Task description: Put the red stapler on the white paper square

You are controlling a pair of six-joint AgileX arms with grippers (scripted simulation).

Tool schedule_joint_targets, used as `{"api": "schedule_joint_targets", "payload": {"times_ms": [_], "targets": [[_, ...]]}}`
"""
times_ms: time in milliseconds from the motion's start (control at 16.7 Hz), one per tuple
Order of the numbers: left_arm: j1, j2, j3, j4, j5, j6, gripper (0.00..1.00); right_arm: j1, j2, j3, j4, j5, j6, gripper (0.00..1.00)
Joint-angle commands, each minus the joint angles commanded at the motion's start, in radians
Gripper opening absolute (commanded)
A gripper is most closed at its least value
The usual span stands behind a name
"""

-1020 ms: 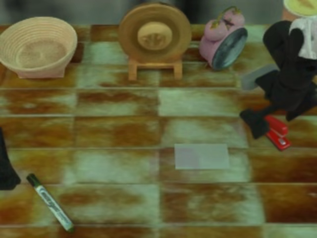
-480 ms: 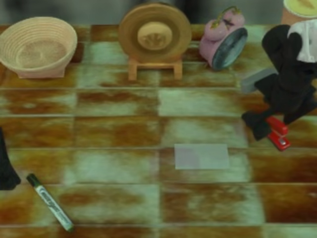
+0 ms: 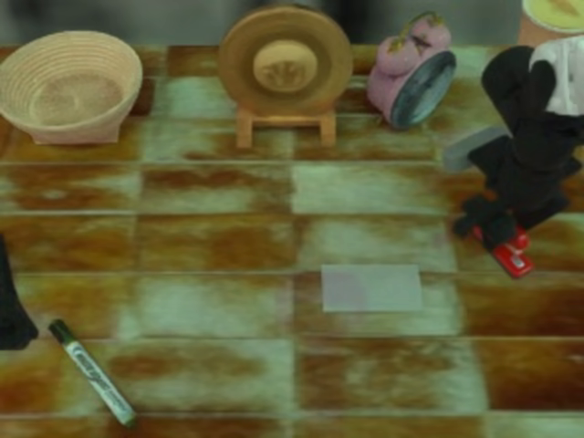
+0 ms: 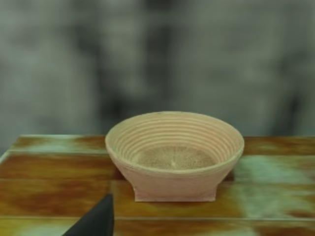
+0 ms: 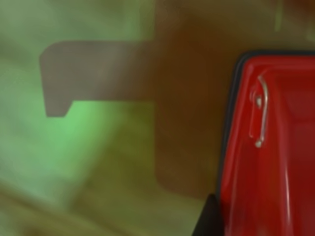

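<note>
The red stapler [image 3: 516,257] lies on the tiled table at the right, its far end covered by my right gripper [image 3: 493,233]. That gripper is down on it, shut on its sides. In the right wrist view the glossy red stapler [image 5: 275,147] fills one side, with a dark fingertip [image 5: 209,219] pressed against its edge. The white paper square [image 3: 371,287] lies flat to the left of the stapler, apart from it, with nothing on it. My left gripper [image 3: 9,310] stays parked at the table's left edge, open, one finger [image 4: 96,221] showing.
A wicker bowl [image 3: 68,87] stands at the back left, a round wooden piece on a stand [image 3: 285,68] at the back middle, and a pink alarm clock [image 3: 415,68] beside it. A grey flat block [image 3: 474,144] behind the right gripper is part of my right arm. A green-capped marker [image 3: 91,372] lies front left.
My right gripper has sunk a little onto the stapler and its finger has drawn in against it. The stapler, paper and left arm have not moved.
</note>
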Motion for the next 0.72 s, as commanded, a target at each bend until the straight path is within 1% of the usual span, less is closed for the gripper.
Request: {"api": "schedule_joint_targets", "payload": {"times_ms": [60,120,720], "targets": [[0.0,0.0,0.0,0.0,0.0,0.0,1.0,0.0,0.0,0.0,0.0,0.0,0.0,0.02],[0.0,0.0,0.0,0.0,0.0,0.0,1.0,0.0,0.0,0.0,0.0,0.0,0.0,0.0],[0.0,0.0,0.0,0.0,0.0,0.0,1.0,-0.002,-0.005,0.016,-0.017,0.0,0.0,0.0]]}}
